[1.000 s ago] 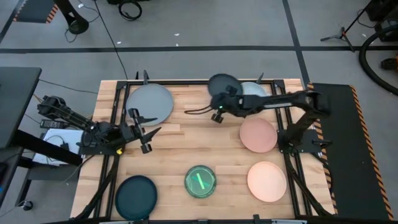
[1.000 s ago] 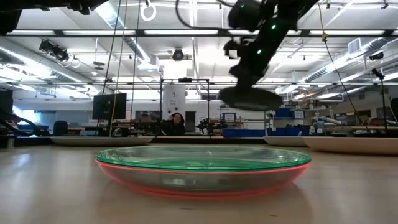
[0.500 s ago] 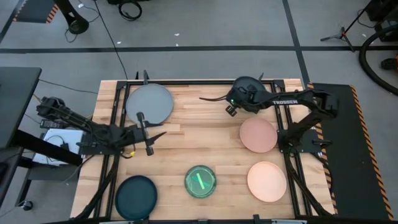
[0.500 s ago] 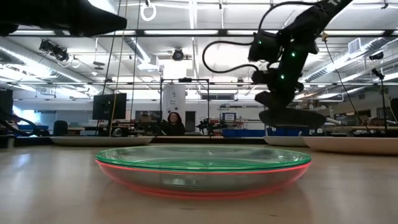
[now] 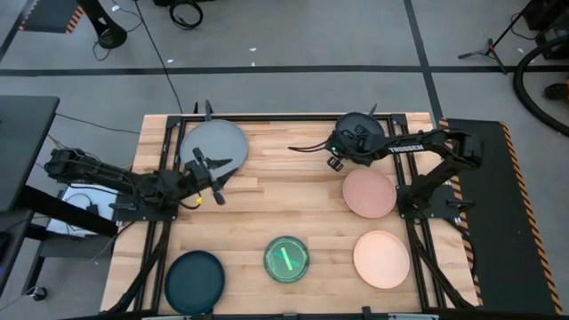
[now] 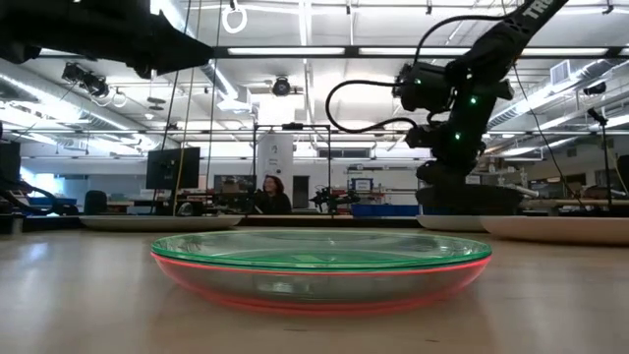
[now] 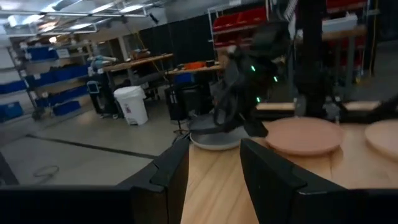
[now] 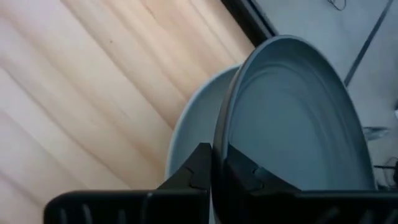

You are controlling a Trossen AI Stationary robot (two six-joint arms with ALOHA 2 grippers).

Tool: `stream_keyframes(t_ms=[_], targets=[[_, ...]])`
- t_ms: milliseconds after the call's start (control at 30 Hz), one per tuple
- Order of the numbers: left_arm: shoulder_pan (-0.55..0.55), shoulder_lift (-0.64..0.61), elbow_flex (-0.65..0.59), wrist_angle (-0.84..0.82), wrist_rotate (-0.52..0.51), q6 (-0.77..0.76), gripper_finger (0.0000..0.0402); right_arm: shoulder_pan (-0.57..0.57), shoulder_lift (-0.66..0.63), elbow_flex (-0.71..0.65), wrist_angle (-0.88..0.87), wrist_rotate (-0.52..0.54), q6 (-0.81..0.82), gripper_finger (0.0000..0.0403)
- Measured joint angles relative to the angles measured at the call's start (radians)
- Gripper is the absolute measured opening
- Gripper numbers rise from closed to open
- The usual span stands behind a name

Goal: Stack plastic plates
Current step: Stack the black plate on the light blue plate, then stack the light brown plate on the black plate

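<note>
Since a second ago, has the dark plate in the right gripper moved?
Yes. The right gripper carried the dark plate rightward, toward the table's far right corner, over the pale plate there.

A pale wood-plank counter stands on a grey floor crossed by dark taped lines. Beyond it lies a wide workshop hall with long ceiling strip lights, blue storage bins, a white bin, and a person seated far off among the benches.
</note>
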Motion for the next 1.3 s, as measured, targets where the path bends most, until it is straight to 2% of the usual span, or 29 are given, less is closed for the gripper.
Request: stream_keyframes(t_ms=[200, 333, 433, 633, 767, 1033, 1200, 1300], targets=[[-0.002, 0.001, 0.0, 0.032, 0.047, -0.036, 0.0151, -0.003, 0.0, -0.108, 0.153, -0.009, -0.006, 0.0053], [-0.002, 0.001, 0.0, 0.032, 0.067, -0.051, 0.0151, -0.005, 0.0, -0.126, 0.179, -0.045, 0.0, 0.0079], [-0.002, 0.001, 0.0, 0.032, 0.066, -0.051, 0.0151, 0.003, -0.008, -0.095, 0.13, -0.073, -0.001, 0.0111], [-0.002, 0.001, 0.0, 0.03, 0.066, -0.05, 0.0151, 0.048, -0.048, 0.044, -0.078, -0.066, 0.011, 0.0187], [-0.001, 0.001, 0.0, 0.027, 0.066, -0.047, 0.0151, 0.145, -0.06, 0.143, -0.246, -0.11, 0.205, 0.0209], [0.001, 0.001, 0.0, 0.031, 0.066, 0.007, 0.0151, 0.459, 0.08, 0.35, -0.676, -0.125, 0.744, 0.0188], [-0.003, 0.001, 0.0, 0.047, 0.072, 0.021, 0.0151, 0.578, 0.175, 0.526, -0.902, -0.109, 0.92, 0.018], [-0.028, 0.001, 0.0, 0.033, 0.149, -0.032, 0.0151, 0.625, 0.216, 0.593, -0.963, -0.105, 0.98, 0.0179]])
